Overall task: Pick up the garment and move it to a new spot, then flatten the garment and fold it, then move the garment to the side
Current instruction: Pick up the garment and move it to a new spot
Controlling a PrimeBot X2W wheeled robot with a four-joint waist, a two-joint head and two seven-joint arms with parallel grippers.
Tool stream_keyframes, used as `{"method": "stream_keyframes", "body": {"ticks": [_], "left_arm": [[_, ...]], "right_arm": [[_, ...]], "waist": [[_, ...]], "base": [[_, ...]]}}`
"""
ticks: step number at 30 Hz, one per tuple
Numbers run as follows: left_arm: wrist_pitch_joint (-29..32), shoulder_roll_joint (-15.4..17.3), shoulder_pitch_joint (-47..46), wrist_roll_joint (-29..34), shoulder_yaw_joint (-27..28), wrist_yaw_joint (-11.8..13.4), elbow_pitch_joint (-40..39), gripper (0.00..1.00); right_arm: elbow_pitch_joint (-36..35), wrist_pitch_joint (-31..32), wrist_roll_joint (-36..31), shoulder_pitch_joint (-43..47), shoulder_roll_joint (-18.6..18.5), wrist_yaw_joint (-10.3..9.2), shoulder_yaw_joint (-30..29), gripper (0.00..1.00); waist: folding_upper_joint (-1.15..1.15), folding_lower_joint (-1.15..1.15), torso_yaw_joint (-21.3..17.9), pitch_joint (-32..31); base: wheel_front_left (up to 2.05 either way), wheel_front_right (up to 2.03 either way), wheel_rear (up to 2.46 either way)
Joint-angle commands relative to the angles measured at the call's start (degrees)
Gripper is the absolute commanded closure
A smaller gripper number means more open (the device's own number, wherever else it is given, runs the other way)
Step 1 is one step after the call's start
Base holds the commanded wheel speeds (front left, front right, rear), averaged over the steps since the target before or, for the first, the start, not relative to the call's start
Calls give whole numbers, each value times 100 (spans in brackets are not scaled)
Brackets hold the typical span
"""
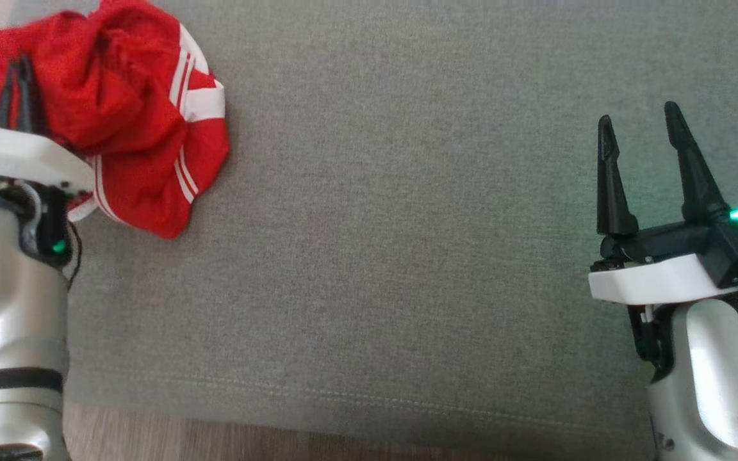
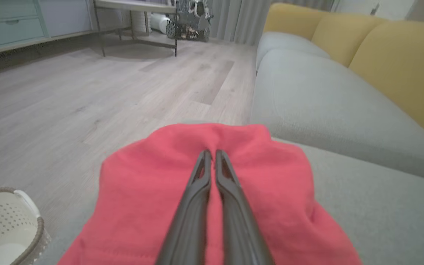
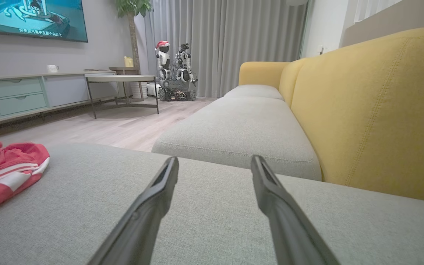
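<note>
Grey seat cushion (image 1: 407, 256) of a sofa, bearing a crumpled red garment (image 1: 132, 121) and the robot's two pincers.

The cushion spans the head view, with its stitched front edge toward the robot and another grey seat cushion with a yellow backrest (image 3: 363, 110) beyond its far side. The garment, red with white stripes, lies bunched in a heap on the cushion's far left part. The left pincer (image 1: 20, 64) stands at the cushion's left end with its fingers drawn together on a fold of the garment, red cloth showing between them in the left wrist view. The right pincer (image 1: 638, 114) is over the cushion's right end, above bare fabric, with its fingers spread apart and nothing between them. A white perforated basket (image 2: 9, 221) stands on the floor off the cushion's left end.
</note>
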Motion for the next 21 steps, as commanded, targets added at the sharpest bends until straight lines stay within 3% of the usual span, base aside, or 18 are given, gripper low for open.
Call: {"method": "stream_keyframes", "body": {"ticks": [1,10,15,21], "left_arm": [[-103,357,-233,-22,202,-21,-344,100],[-177,265,37,-165,627,-25,-2246,100],[-18,102,204,-366,438,-31,-3096,100],[621,-167,241,-466,43,32,-3980,100]], "right_arm": [[-124,-68,70,-81,11,44,150,0],[210,-195,381,-91,11,44,297,0],[333,-223,555,-134,11,44,353,0],[187,-228,706,-236,11,44,358,0]], "waist": [[0,0,-10,-143],[0,0,-195,-686],[0,0,-446,-898],[0,0,-902,-886]], "base": [[0,0,0],[0,0,0],[0,0,0],[0,0,0]]}}
